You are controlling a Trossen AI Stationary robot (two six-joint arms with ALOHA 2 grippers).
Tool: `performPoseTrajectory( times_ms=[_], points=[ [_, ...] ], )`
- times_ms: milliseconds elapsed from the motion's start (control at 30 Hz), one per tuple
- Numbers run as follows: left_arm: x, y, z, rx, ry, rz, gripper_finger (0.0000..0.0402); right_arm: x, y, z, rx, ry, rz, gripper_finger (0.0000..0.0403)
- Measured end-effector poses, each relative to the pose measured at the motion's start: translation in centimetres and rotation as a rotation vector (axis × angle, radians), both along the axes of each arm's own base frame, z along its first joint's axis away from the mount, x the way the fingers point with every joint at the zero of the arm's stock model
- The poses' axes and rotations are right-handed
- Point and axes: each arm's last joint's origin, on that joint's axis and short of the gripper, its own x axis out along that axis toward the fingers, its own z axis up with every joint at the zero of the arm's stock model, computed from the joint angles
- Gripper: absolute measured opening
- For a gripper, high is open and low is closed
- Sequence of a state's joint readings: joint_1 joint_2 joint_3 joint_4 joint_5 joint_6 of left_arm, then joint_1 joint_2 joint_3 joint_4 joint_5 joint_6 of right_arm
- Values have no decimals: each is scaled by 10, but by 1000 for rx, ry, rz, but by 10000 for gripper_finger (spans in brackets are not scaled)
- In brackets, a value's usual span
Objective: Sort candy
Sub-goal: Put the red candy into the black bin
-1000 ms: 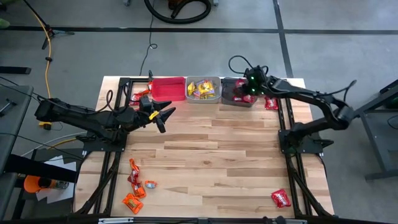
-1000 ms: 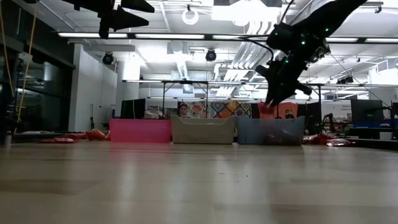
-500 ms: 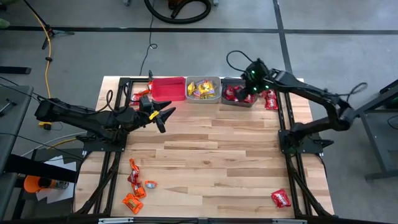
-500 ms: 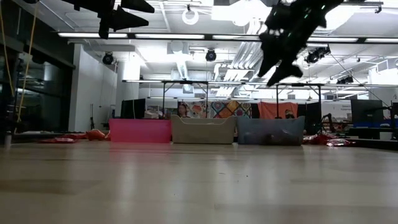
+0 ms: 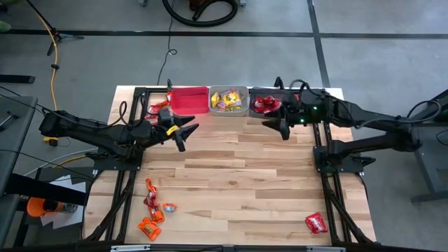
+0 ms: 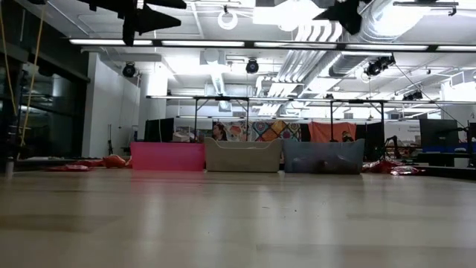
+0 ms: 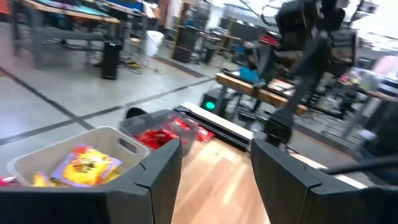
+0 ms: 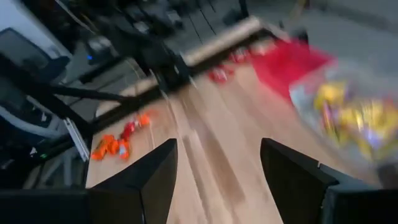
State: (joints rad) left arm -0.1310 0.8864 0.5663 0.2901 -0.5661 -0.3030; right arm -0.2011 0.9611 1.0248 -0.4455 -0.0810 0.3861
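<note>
Since a second ago, the right gripper [image 5: 274,124] is being seen drawn back from above the dark rectangular bin [image 5: 267,104] to a spot over the bare planks just in front of it, its two dark fingers [image 8: 152,180] being held apart with nothing between them. Shiny red wrapped candies [image 5: 263,105] are being kept inside that bin, and yellow ones [image 5: 225,100] in the clear grey bin [image 5: 230,110] beside it; the red plastic bin [image 5: 189,99] is being shown at the row's left end. Well apart, the left gripper [image 5: 186,134] is being held raised in front of the red bin, its jaws spread and empty. More red and orange candies [image 5: 152,207] are being left scattered near the pale wooden table's [image 5: 238,182] front left corner, and one red packet [image 5: 316,223] near the front right.
</note>
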Motion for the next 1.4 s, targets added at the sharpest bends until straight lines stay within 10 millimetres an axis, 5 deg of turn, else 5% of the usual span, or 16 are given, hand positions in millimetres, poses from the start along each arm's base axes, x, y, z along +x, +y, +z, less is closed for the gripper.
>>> performPoseTrajectory(
  times_ms=[167, 367, 500, 767, 1067, 1267, 1400],
  points=[
    [0, -1, 0, -1, 0, -37, 180, 7, 8, 3, -82, -39, 61, 225],
    [0, -1, 0, -1, 4, -36, 180, 5, 27, -8, 339, 76, 218, 225],
    [0, -1, -1, -15, 2, -34, 180, -4, 62, -21, 562, 301, 298, 225],
    [0, -1, -1, -17, 1, -39, 180, -19, 154, -52, 737, 722, 253, 225],
    [0, -1, -1, 16, 15, -29, 180, -20, 246, -134, 674, 1299, 212, 225],
    [0, -1, -1, 23, 19, -29, 180, -26, 266, -195, 506, 1603, 98, 225],
    [0, -1, -1, 23, 19, -29, 180, -24, 272, -219, 448, 1654, 88, 225]
  ],
)
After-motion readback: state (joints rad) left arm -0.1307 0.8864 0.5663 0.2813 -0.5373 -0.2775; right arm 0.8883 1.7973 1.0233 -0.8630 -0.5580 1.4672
